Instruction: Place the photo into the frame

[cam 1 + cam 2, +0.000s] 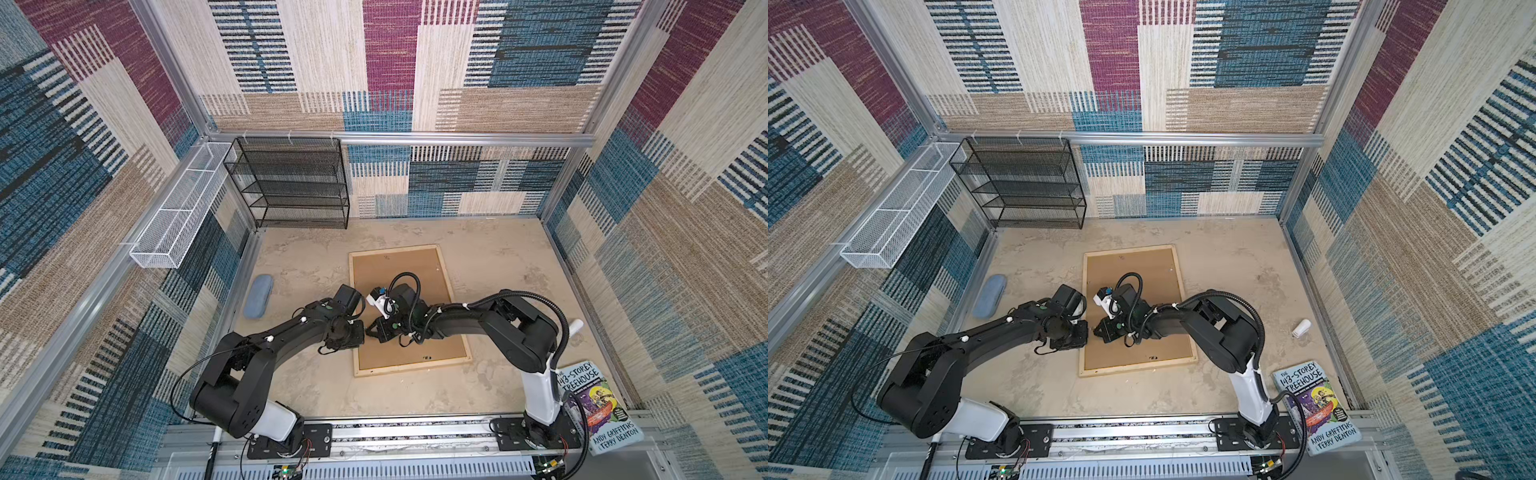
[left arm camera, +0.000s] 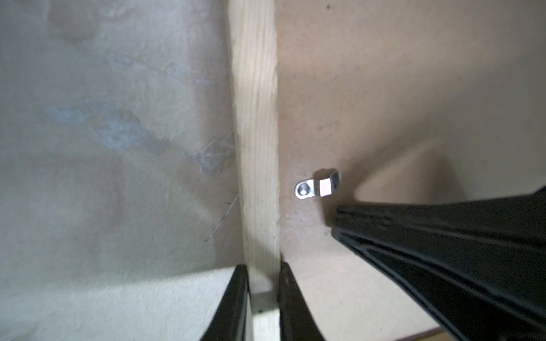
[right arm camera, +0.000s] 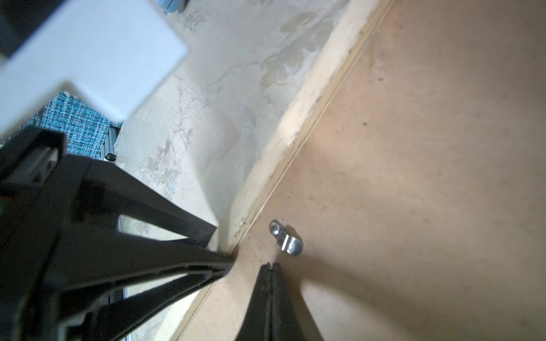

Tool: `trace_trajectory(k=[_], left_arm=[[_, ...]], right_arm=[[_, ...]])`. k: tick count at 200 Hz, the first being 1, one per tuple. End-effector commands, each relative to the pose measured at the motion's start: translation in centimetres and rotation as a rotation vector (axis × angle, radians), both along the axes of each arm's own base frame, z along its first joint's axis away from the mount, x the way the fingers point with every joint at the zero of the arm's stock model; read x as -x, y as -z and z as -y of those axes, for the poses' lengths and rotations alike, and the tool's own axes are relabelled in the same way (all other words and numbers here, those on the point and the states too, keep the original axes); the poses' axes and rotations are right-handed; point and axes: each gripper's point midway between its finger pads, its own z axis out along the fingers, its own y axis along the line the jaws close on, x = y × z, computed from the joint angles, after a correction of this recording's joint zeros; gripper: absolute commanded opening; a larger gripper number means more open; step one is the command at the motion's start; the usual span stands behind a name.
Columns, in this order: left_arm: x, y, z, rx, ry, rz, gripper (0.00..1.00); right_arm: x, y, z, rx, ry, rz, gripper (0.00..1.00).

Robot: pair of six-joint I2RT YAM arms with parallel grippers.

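The frame [image 1: 411,368] of pale wood lies face down in the middle of the table in both top views, with a brown backing board [image 1: 399,266] inside it. The photo is hidden. My left gripper [image 2: 263,271] is shut on the frame's left strip [image 2: 255,118], one finger on each side. My right gripper [image 3: 272,265] is shut with nothing in it. Its tip rests on the backing board [image 3: 428,147], just short of a small metal turn clip [image 3: 285,239]. In a top view the two grippers [image 1: 358,332] [image 1: 370,331] nearly meet at the frame's left edge.
A blue case [image 1: 257,297] lies left of the frame. A white cylinder [image 1: 575,328] and a book [image 1: 598,411] lie at the right. A black mesh shelf [image 1: 291,183] and a white wire basket [image 1: 178,216] stand at the back left.
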Motion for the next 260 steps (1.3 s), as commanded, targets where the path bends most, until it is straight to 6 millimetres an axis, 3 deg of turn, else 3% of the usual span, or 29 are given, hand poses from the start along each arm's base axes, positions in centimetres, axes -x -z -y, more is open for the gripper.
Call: trace_trajectory(k=[1, 59, 104, 132, 229, 260], left_arm=[[-3.0, -0.5, 0.3, -0.008, 0.022, 0.135, 0.21], [-2.9, -0.8, -0.1, -0.020, 0.010, 0.150, 0.21], [-3.1, -0.7, -0.1, -0.018, 0.009, 0.147, 0.21], [-3.2, -0.7, 0.0, -0.018, 0.009, 0.144, 0.21], [-3.3, -0.3, -0.4, -0.039, -0.008, 0.132, 0.20], [-3.3, -0.2, -0.3, -0.035, -0.002, 0.132, 0.20]], right_arm=[[0.5, 3.5, 1.9, 0.143, 0.048, -0.071, 0.00], [-1.5, 4.9, 2.9, 0.188, 0.135, -0.048, 0.00], [-2.5, 4.2, 3.6, 0.176, 0.137, -0.025, 0.00], [-2.1, 4.2, 2.8, 0.156, 0.086, -0.031, 0.00], [-1.6, 4.0, 4.2, 0.194, 0.094, -0.012, 0.00], [-2.4, 4.0, 4.2, 0.205, 0.124, -0.001, 0.00]])
